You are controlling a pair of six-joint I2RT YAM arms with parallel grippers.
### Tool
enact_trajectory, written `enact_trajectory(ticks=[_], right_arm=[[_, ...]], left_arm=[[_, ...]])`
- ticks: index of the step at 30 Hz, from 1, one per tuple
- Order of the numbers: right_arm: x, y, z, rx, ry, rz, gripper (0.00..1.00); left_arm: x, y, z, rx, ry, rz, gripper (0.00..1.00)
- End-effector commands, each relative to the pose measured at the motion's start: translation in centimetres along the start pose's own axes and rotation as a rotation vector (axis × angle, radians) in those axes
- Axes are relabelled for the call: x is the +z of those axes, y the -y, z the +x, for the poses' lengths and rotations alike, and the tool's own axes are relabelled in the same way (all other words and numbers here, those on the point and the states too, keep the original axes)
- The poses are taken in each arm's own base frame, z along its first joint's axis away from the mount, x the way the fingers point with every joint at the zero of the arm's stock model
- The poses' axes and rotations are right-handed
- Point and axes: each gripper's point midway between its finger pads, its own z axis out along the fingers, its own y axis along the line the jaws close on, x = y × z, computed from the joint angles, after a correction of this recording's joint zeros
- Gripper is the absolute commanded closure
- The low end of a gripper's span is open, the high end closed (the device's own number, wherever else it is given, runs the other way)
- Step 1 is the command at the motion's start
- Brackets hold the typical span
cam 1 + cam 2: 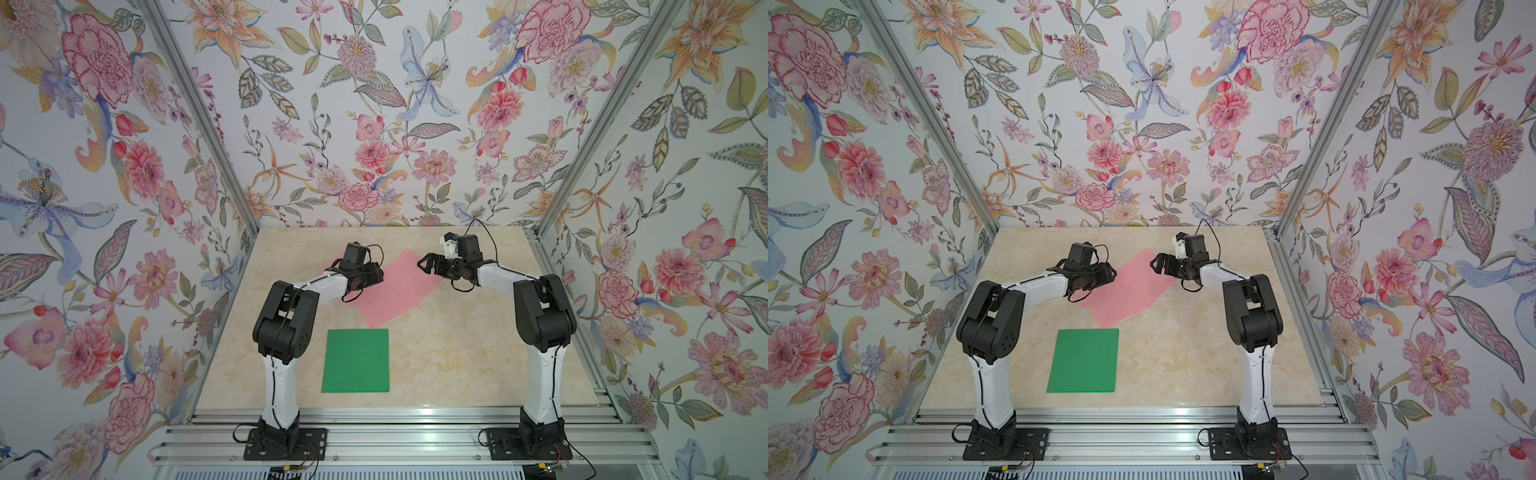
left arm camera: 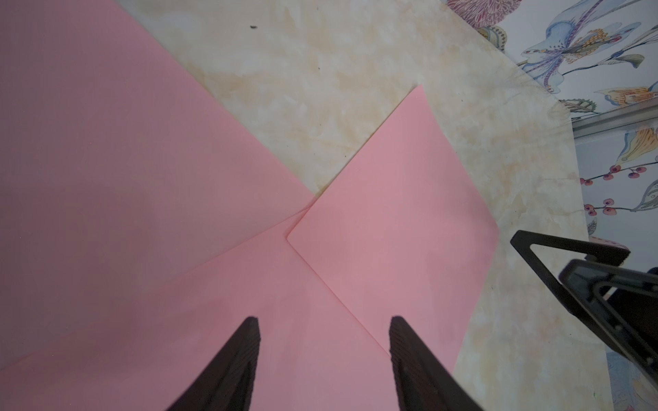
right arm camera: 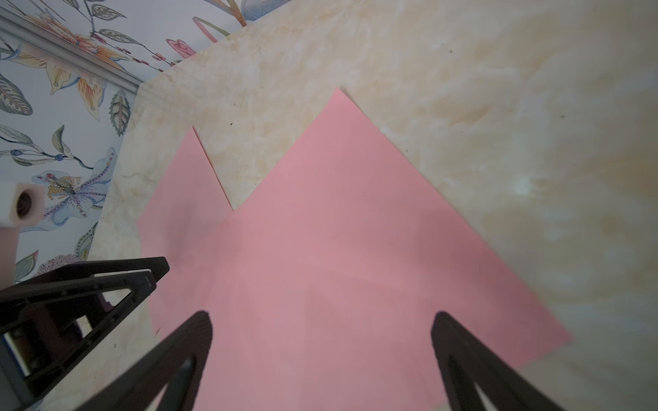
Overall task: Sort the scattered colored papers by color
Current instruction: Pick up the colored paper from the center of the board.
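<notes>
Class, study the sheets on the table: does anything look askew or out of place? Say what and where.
The pink papers, toward the far side of the table, lie askew: they are turned at different angles and overlap, corners fanned out rather than stacked edge to edge. The green paper nearer the front lies flat, apart from them.

You have thin light pink rectangular paper sheets (image 1: 409,272), plain and all one shade. The flat solid green rectangular paper sheet (image 1: 356,360) is plain too, a saturated grass green. The glossy worktop (image 1: 457,353) under them is marbled in cream and beige. Your left robot arm (image 1: 279,374) and right robot arm (image 1: 540,382) are white along the links, black at the joints. The aluminium frame rails (image 1: 395,440) are silver. The flowered wallpaper (image 1: 374,104) carries pink, orange and blue blooms with grey-green leaves on a pale ground.
</notes>
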Motion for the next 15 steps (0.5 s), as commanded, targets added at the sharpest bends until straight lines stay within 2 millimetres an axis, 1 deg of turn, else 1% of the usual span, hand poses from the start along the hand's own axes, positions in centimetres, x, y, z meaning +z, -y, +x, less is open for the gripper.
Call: enact_trajectory(ticks=[1,5,15], right_arm=[[0.9,0.7,1.3,0.026,-0.043,0.006,0.00],[1.0,1.1,1.6,0.027,-0.049,0.018,0.00],[1.3,1.5,2.3,0.037,-0.065,0.014,0.00]], left_arm=[[1.5,0.9,-0.1,-0.016,0.015,0.007,0.39],[2.3,1.6,0.4,-0.012,0.007,0.014,0.39],[3.2,1.9,1.1,-0.034,0.002,0.000,0.40]])
